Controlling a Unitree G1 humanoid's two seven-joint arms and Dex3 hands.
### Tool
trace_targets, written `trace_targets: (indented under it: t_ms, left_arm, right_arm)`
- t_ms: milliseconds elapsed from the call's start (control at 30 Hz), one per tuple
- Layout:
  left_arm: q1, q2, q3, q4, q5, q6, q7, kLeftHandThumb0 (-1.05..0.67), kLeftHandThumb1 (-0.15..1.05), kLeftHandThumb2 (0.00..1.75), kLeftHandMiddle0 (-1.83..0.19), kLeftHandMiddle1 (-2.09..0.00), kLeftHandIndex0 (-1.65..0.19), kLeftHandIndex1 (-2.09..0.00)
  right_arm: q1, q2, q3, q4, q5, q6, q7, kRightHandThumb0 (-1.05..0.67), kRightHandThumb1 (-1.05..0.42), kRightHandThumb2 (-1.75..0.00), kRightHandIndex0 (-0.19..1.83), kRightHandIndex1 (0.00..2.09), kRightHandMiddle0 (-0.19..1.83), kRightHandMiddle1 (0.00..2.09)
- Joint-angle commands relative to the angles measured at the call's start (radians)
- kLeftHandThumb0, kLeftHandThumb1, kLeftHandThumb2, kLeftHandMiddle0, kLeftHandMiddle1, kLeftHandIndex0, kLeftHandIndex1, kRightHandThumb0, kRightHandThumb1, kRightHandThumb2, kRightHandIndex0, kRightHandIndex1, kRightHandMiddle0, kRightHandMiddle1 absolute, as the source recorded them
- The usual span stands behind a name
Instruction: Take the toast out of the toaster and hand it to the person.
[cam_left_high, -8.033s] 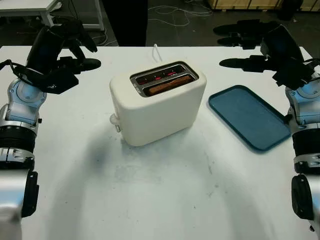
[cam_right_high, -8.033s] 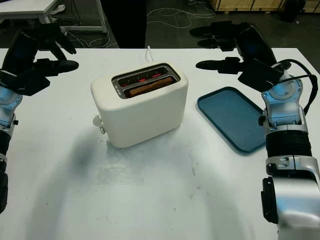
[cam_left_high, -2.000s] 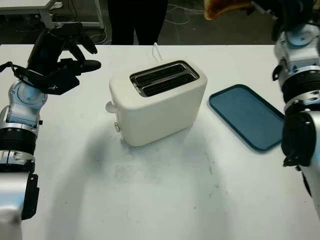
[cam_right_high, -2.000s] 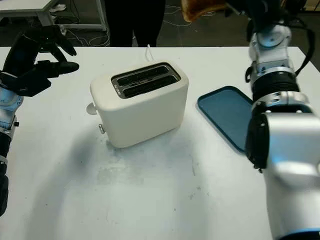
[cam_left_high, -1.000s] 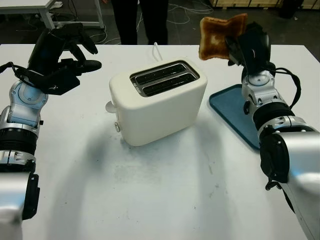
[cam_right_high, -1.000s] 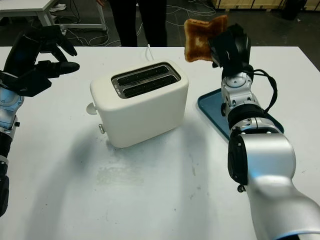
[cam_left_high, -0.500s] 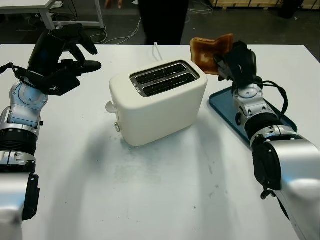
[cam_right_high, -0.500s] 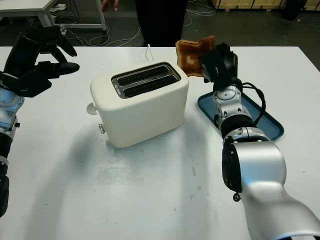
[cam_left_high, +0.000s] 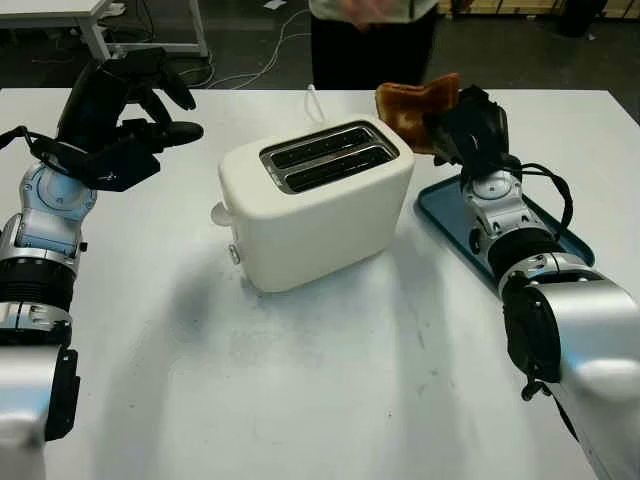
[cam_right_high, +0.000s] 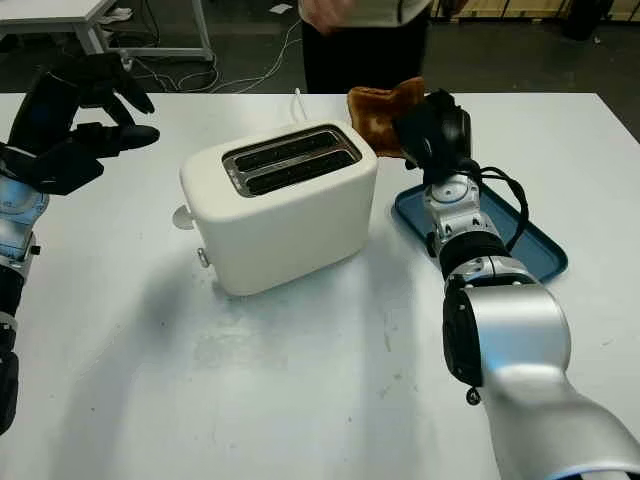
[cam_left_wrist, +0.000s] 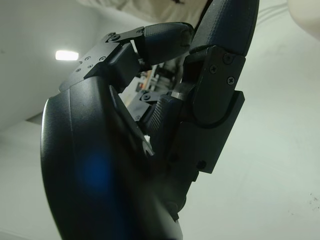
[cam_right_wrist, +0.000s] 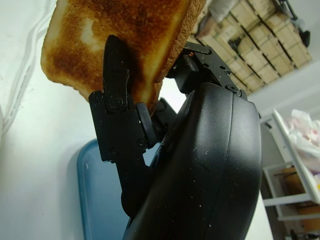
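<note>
White table, toast out of toaster, held up for handover.
Toaster (cam_left_high: 315, 205) slots empty; tray (cam_left_high: 560, 235) lies right of it. Right hand (cam_left_high: 462, 128) just right-rear of toaster pinches toast (cam_left_high: 415, 108) by its edge, slice sticking out toward the toaster's far side. Left hand (cam_left_high: 120, 115) up, left of toaster, closed, holding nothing. Person (cam_left_high: 375, 35) stands behind toaster, nearest the right hand, so hand over straight back.
</note>
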Motion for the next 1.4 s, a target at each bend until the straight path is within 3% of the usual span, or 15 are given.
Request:
trace_targets:
  t_ms: [0, 200, 300, 633, 1167, 1267, 1300, 1333, 1367]
  left_arm:
    - [0.016, 0.0, 0.002, -0.002, -0.004, 0.003, 0.004, -1.05, 0.92, 0.02, -0.82, -1.32, -0.71, -1.32]
    - [0.016, -0.001, 0.005, -0.005, -0.015, 0.01, -0.009, -1.05, 0.91, 0.02, -0.83, -1.32, -0.72, -1.32]
    - [0.017, -0.001, 0.005, -0.007, -0.01, 0.011, -0.005, -1.05, 0.92, 0.02, -0.83, -1.32, -0.72, -1.32]
    - [0.015, -0.001, 0.004, -0.004, -0.009, 0.011, -0.003, -1.05, 0.92, 0.01, -0.83, -1.33, -0.71, -1.32]
    - [0.013, -0.004, 0.006, 0.001, -0.016, 0.007, -0.009, -1.05, 0.91, 0.02, -0.82, -1.33, -0.71, -1.32]
    - [0.01, -0.007, 0.005, 0.009, -0.016, 0.001, -0.004, -1.05, 0.92, 0.02, -0.83, -1.33, -0.72, -1.32]
    - [0.009, -0.006, 0.004, 0.01, -0.013, -0.001, -0.002, -1.05, 0.92, 0.02, -0.83, -1.33, -0.72, -1.32]
    - [0.009, -0.005, 0.003, 0.011, -0.011, -0.002, -0.001, -1.05, 0.92, 0.02, -0.83, -1.33, -0.72, -1.32]
    - [0.009, -0.004, 0.003, 0.01, -0.009, -0.001, 0.0, -1.05, 0.92, 0.02, -0.82, -1.33, -0.71, -1.32]
  right_arm:
    - [-0.007, -0.002, -0.01, 0.005, 0.008, 0.01, -0.01, -0.27, -0.92, -0.33, 0.64, 1.75, 0.56, 1.75]
    - [-0.026, -0.015, -0.036, 0.007, 0.024, 0.03, -0.004, -0.27, -0.92, -0.33, 0.72, 1.75, 0.56, 1.75]
    - [-0.029, -0.02, -0.046, 0.007, 0.026, 0.037, -0.003, -0.25, -0.92, -0.33, 0.66, 1.75, 0.46, 1.75]
    - [-0.031, -0.021, -0.046, 0.005, 0.016, 0.043, -0.005, -0.26, -0.92, -0.32, 0.62, 1.75, 0.42, 1.75]
    - [-0.028, -0.017, -0.046, 0.005, 0.017, 0.043, 0.007, -0.27, -0.92, -0.32, 0.73, 1.75, 0.54, 1.75]
    - [-0.018, -0.02, -0.039, 0.002, 0.009, 0.015, 0.016, -0.36, -0.92, -0.25, 0.73, 1.75, 0.56, 1.73]
    - [-0.014, -0.021, -0.037, 0.0, 0.009, 0.001, 0.021, -0.39, -0.92, -0.21, 0.72, 1.75, 0.57, 1.7]
    - [-0.011, -0.025, -0.029, -0.002, 0.002, -0.009, 0.033, -0.51, -0.92, -0.16, 0.66, 1.59, 0.6, 1.37]
    - [-0.011, -0.034, -0.009, -0.003, -0.015, -0.009, 0.059, -0.66, -0.92, -0.13, 0.56, 1.23, 0.59, 0.94]
